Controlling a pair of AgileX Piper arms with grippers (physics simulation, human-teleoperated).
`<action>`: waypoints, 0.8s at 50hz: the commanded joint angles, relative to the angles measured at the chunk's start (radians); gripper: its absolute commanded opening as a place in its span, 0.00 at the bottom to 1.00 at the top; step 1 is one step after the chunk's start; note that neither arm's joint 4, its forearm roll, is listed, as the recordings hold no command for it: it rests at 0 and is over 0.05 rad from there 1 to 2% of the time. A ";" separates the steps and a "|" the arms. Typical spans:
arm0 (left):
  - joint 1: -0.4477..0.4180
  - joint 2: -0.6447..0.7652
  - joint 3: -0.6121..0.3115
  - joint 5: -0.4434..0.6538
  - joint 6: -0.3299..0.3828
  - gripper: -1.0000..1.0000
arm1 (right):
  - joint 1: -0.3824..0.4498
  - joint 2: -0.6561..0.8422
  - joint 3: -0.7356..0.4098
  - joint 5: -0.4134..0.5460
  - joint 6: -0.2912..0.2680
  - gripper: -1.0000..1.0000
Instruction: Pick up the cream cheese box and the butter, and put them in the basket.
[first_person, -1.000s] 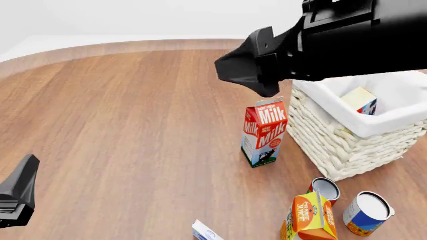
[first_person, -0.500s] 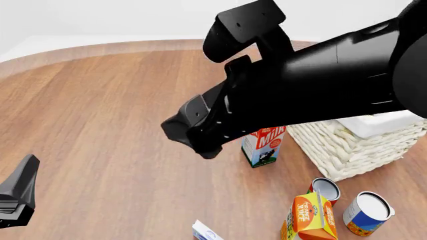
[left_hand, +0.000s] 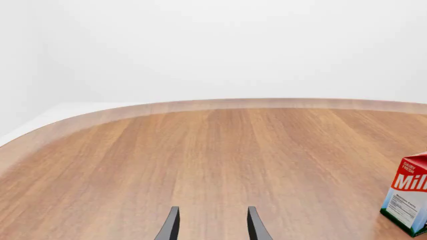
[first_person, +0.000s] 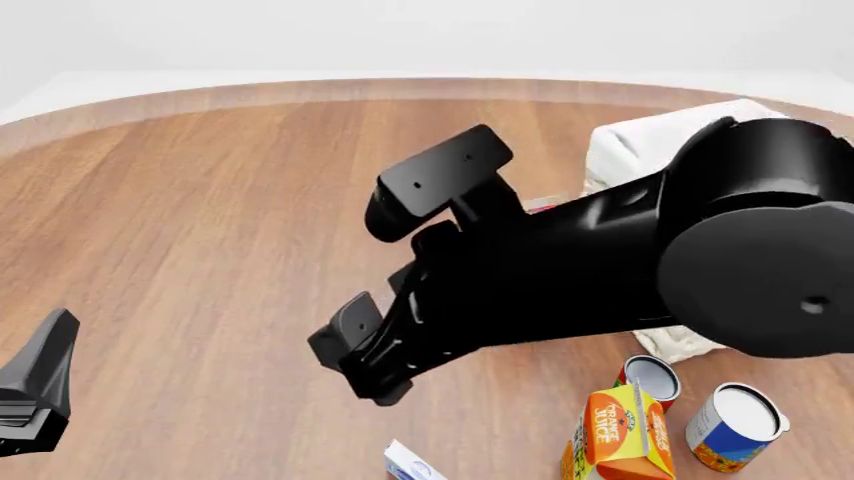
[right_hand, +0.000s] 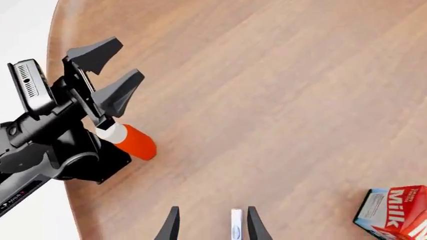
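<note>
I line right pincer (right_hand: 209, 225), apart, over cream cheese box (right_hand: 236, 224) | left pincer (left_hand: 211, 225) apart, idle | butter unseen, basket (first_person: 627, 150) waits

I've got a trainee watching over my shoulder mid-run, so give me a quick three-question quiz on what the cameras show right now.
1. True or false: the right gripper is shut on the milk carton.
2. Multiple choice: in the right wrist view, what shows between the right gripper's fingers? A) the orange juice carton B) the cream cheese box C) a can
3. Short answer: is the left gripper holding anything?

Key
1. False. Its fingers are spread with nothing gripped, and the milk carton stands off to one side.
2. B. The small white box with blue markings shows edge-on between the open fingers.
3. No. It is open and empty, apart from the groceries.
</note>
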 joint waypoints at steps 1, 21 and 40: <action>0.000 0.000 0.000 0.000 0.000 1.00 | -0.004 0.014 0.038 0.002 0.016 1.00; 0.000 0.000 0.000 0.000 0.000 1.00 | -0.032 0.009 0.072 0.010 0.001 1.00; 0.000 0.000 0.000 0.000 0.000 1.00 | -0.021 0.073 0.175 -0.088 0.074 1.00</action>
